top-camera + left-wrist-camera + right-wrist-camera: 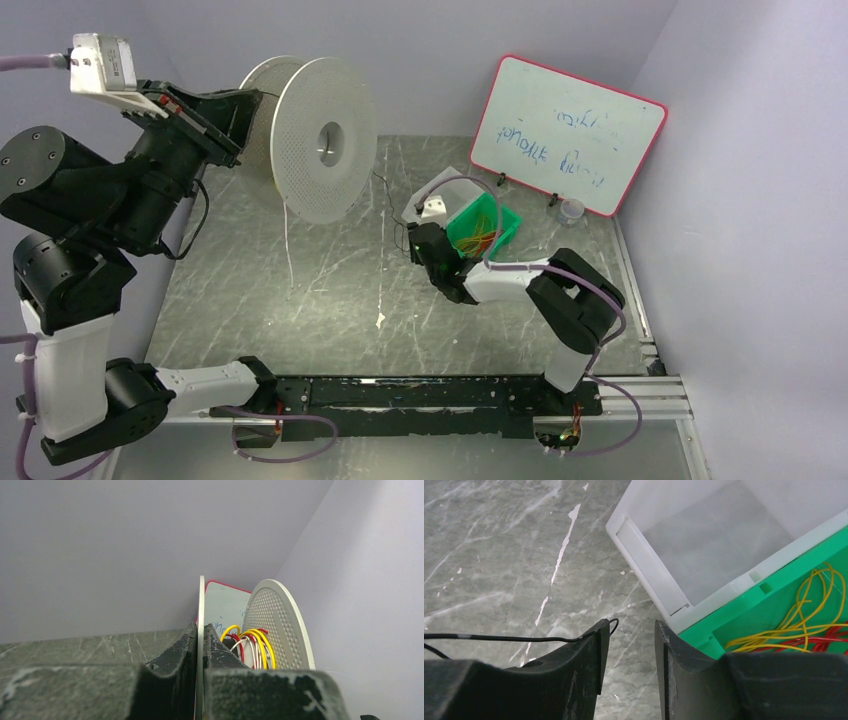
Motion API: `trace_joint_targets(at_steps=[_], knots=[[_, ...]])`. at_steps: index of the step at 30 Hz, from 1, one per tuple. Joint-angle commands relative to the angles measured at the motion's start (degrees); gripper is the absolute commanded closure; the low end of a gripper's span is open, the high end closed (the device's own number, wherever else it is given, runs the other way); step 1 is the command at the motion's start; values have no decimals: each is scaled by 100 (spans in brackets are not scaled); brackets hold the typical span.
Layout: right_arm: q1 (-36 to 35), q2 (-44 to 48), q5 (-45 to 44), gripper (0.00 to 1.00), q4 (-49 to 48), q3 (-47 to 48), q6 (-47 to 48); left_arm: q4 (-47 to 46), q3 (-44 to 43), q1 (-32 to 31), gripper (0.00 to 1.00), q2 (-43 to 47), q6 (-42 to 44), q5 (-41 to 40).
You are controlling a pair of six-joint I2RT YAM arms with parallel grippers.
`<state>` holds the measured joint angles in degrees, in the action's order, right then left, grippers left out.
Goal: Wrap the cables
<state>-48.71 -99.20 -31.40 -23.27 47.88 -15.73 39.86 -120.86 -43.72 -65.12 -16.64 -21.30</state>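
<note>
A white spool is held up in the air at the back left. My left gripper is shut on its near flange. Yellow, red and white cables are wound on the core between that flange and the far one. A white strand hangs from the spool to the table. My right gripper is open, low over the table beside a green bin. In the right wrist view a black cable lies on the table, its curled end at my left fingertip. Yellow cables and red ones lie in the bin.
A white open box sits against the green bin's far side. A red-framed whiteboard leans at the back right, with a small clear cup in front of it. The walls stand close on both sides.
</note>
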Motion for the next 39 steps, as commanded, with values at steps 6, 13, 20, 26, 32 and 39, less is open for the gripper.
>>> trace_joint_targets(at_steps=[6,13,20,26,32,39], knots=[[-86,383,-58,61,114,-854,-393,-346,-305,7,93,281,-74,-83],[-282,1300,-203,64,500,-1648,-672,-386,-282,0,93,379,-13,-182],[-551,2187,-669,65,1361,-2257,-1198,-342,-369,-20,93,405,71,-372],[-639,3415,-783,65,2332,-2609,-1963,-261,-523,-129,93,488,308,-796],[-641,3897,-674,64,3062,-2732,-2799,-116,-737,-416,93,614,573,-1333],[-656,4583,-427,61,3980,-2842,-3887,-38,-543,-821,93,936,779,-1947]])
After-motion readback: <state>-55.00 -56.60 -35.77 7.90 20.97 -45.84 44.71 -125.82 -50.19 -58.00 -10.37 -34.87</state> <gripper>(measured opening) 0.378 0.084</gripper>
